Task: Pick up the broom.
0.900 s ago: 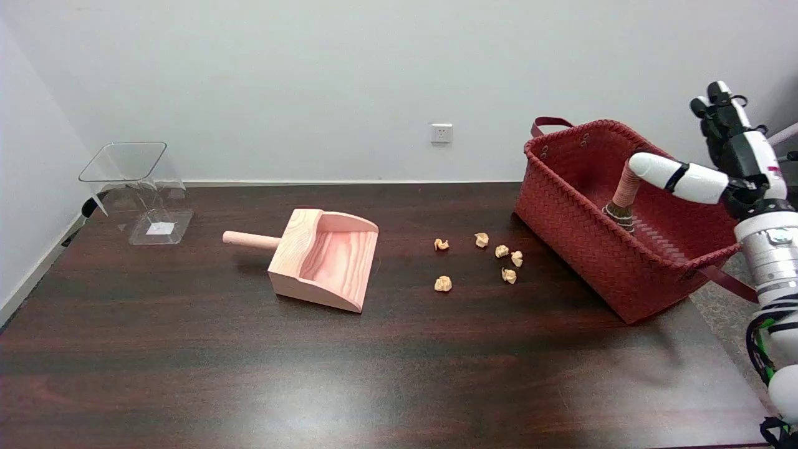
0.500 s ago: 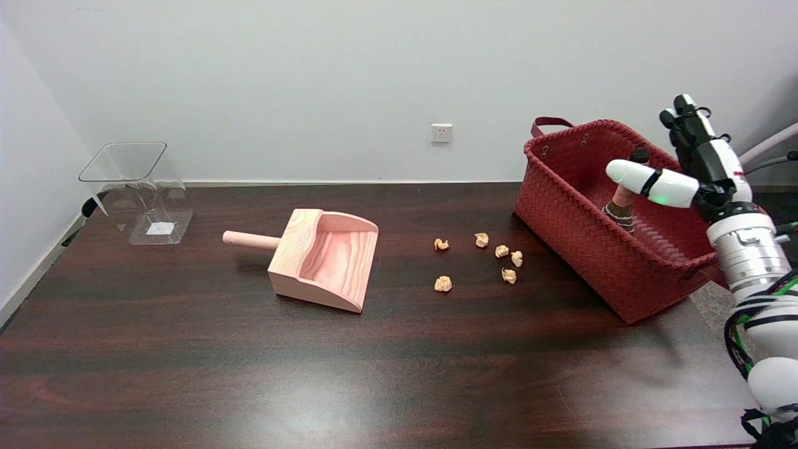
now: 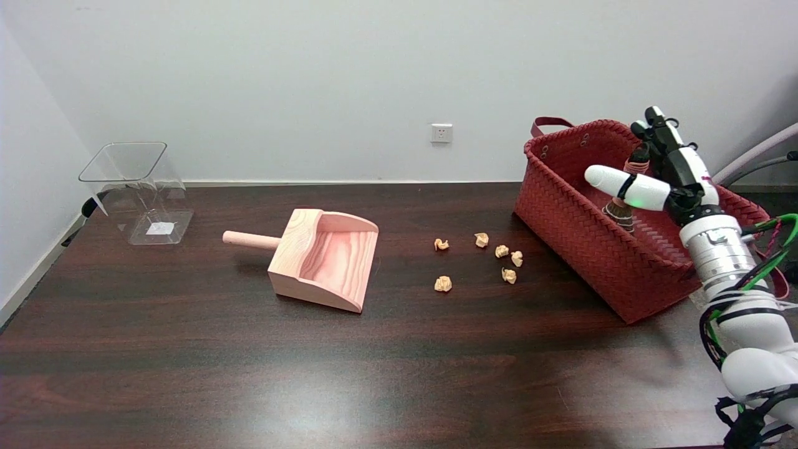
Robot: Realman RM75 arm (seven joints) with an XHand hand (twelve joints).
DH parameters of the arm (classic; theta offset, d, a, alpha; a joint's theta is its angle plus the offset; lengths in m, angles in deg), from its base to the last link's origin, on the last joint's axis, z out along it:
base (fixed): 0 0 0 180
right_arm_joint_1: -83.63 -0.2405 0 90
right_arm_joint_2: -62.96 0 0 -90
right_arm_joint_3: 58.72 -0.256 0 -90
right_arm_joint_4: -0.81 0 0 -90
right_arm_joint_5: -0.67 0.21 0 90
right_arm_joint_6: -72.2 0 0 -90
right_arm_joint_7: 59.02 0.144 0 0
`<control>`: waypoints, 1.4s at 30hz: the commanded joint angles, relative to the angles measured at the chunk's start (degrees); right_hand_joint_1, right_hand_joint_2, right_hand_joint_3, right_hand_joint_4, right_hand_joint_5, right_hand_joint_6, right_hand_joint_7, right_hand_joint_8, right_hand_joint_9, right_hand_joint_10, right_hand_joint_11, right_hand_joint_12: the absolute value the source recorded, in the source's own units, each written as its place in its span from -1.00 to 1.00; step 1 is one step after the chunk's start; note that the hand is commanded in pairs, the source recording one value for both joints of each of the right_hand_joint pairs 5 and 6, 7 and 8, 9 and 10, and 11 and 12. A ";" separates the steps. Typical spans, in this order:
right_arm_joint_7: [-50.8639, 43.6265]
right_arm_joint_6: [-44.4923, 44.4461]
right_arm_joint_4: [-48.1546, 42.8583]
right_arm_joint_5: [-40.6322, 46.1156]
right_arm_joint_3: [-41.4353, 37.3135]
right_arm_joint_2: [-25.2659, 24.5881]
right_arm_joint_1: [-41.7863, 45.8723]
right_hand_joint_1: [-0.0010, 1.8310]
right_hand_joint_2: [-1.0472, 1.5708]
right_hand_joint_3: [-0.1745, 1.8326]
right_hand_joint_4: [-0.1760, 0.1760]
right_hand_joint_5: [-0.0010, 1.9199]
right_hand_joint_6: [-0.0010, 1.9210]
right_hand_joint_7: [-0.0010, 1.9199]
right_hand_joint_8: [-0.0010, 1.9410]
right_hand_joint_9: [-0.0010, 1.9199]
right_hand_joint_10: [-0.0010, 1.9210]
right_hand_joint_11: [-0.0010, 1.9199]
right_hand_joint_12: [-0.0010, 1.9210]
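The step in hand looks like the reach, not yet the grasp. The broom (image 3: 623,202) stands upright inside the red basket (image 3: 580,231) at the right of the frame, only its wrapped handle and bound neck showing. The robot hand (image 3: 654,171) hovers over the basket with its fingers spread, the thumb crossing in front of the handle and the others rising behind it; it holds nothing that can be seen. Next, I judge, the fingers must close around the handle, then lift straight up so the bristles clear the basket wall.
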 commanded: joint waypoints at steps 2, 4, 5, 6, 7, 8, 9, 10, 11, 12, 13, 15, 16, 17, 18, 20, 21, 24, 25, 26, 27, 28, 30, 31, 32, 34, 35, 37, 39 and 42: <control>0.73 2.89 3.27 0.21 3.41 0.41 -3.80 0.10 0.24 -0.75 0.00 -0.98 -0.98 -0.79 -0.79 -0.98 -0.98 -0.98 -0.98; 0.73 2.97 3.27 0.29 3.33 0.41 -3.72 0.10 0.25 -0.75 0.00 -0.98 -0.98 -0.79 -0.79 -0.98 -0.98 -0.98 -0.98; 0.73 3.11 3.27 0.29 3.20 0.41 -3.72 0.10 0.26 -0.75 0.00 -0.97 -0.97 -0.78 -0.78 -0.97 -0.97 -0.97 -0.97; 0.73 3.14 3.27 0.29 3.17 0.41 -3.66 0.09 0.26 -0.76 0.00 -0.97 -0.97 -0.75 -0.76 -0.97 -0.97 -0.97 -0.97; 0.73 3.15 3.41 0.29 3.17 0.41 -3.65 0.09 0.27 -0.76 0.00 -0.96 -0.96 -0.73 -0.74 -0.96 -0.96 -0.96 -0.96; 0.73 3.15 3.43 0.29 3.17 0.41 -3.65 0.09 0.27 -0.76 0.00 -0.96 -0.96 -0.71 -0.72 -0.96 -0.96 -0.96 -0.96; 0.73 3.15 3.50 0.35 3.17 0.41 -3.65 0.08 0.27 -0.76 0.00 -0.96 -0.96 -0.70 -0.70 -0.96 -0.96 -0.96 -0.96; 0.73 3.15 3.51 0.69 3.24 0.41 -3.65 0.07 0.28 -0.77 0.00 -0.96 -0.96 -0.68 -0.68 -0.96 -0.96 -0.96 -0.96; 0.73 3.14 3.51 0.90 3.39 0.41 -3.72 0.07 0.28 -0.77 0.00 -0.95 -0.95 -0.64 -0.64 -0.95 -0.95 -0.95 -0.95; 0.73 3.13 3.51 0.92 3.41 0.41 -3.80 0.07 0.29 -0.77 0.00 -0.95 -0.95 -0.59 -0.60 -0.95 -0.95 -0.95 -0.95; 0.73 3.13 3.51 0.92 3.41 0.41 -3.81 0.06 0.30 -0.77 0.00 -0.95 -0.95 -0.55 -0.55 -0.95 -0.95 -0.95 -0.95; 0.73 3.13 3.59 0.92 3.41 0.41 -3.81 0.06 0.32 -0.78 0.00 -0.93 -0.93 -0.43 -0.43 -0.93 -0.93 -0.93 -0.93; 0.73 3.13 3.59 0.92 3.35 0.41 -3.81 0.06 0.33 -0.78 0.00 -0.91 -0.91 -0.37 -0.37 -0.91 -0.91 -0.91 -0.91; 0.73 3.13 3.59 0.92 3.27 0.41 -3.81 0.05 0.34 -0.79 0.00 -0.88 -0.88 -0.24 -0.25 -0.88 -0.88 -0.88 -0.88; 0.73 3.14 3.59 0.92 3.25 0.41 -3.81 0.05 0.35 -0.79 0.00 -0.87 -0.87 -0.20 -0.21 -0.87 -0.87 -0.87 -0.87; 0.73 3.15 3.59 0.92 3.25 0.41 -3.81 0.04 0.36 -0.80 0.00 -0.80 -0.80 -0.06 -0.07 -0.80 -0.80 -0.80 -0.80; 0.73 3.15 3.59 0.92 3.25 0.41 -3.81 0.04 0.37 -0.81 0.00 -0.75 -0.75 0.02 0.01 -0.75 -0.75 -0.75 -0.75; 0.73 3.05 3.59 0.99 3.17 0.41 -3.88 0.03 0.39 -0.82 0.00 -0.64 -0.65 0.19 0.18 -0.64 -0.65 -0.64 -0.65; 0.73 2.99 3.59 1.00 3.17 0.41 -3.89 0.03 0.40 -0.82 0.00 -0.62 -0.62 0.23 0.22 -0.62 -0.62 -0.62 -0.62; 0.73 2.91 3.65 1.00 3.17 0.41 -3.89 0.02 0.41 -0.82 0.00 -0.60 -0.60 0.26 0.25 -0.60 -0.60 -0.60 -0.60; 0.73 2.76 3.67 1.00 3.17 0.35 -3.89 0.02 0.42 -0.82 0.00 -0.55 -0.55 0.31 0.29 -0.55 -0.55 -0.55 -0.55; 0.73 2.67 3.74 1.00 3.11 0.33 -3.89 0.02 0.43 -0.83 0.00 -0.45 -0.45 0.37 0.36 -0.45 -0.45 -0.45 -0.45; 0.73 2.66 3.75 1.00 2.96 0.27 -3.89 0.01 0.44 -0.83 0.00 -0.28 -0.28 0.48 0.46 -0.28 -0.28 -0.28 -0.28; 0.73 2.66 3.75 1.00 2.87 0.19 -3.89 0.00 0.45 -0.83 0.00 -0.19 -0.19 0.54 0.53 -0.19 -0.19 -0.19 -0.19; 0.73 2.66 3.75 1.00 2.85 0.17 -3.89 -0.02 0.46 -0.84 0.00 -0.06 -0.06 0.61 0.60 -0.06 -0.06 -0.06 -0.06; 0.73 2.59 3.82 1.00 2.69 0.03 -3.89 -0.02 0.47 -0.84 0.00 0.12 0.12 0.70 0.68 0.12 0.12 0.12 0.12; 0.73 2.58 3.83 1.00 2.69 -0.05 -3.89 -0.03 0.48 -0.84 0.00 0.23 0.23 0.75 0.73 0.23 0.23 0.23 0.23; 0.73 2.49 3.83 1.00 2.61 -0.07 -3.89 -0.04 0.50 -0.85 0.00 0.36 0.36 0.82 0.80 0.36 0.36 0.36 0.36; 0.73 2.49 3.83 1.00 2.61 -0.07 -3.89 -0.04 0.51 -0.85 0.00 0.41 0.41 0.85 0.83 0.41 0.41 0.41 0.41; 0.73 1.85 3.90 1.00 2.61 -0.15 -3.82 -0.04 0.53 -0.86 0.00 0.50 0.50 0.91 0.89 0.50 0.50 0.50 0.50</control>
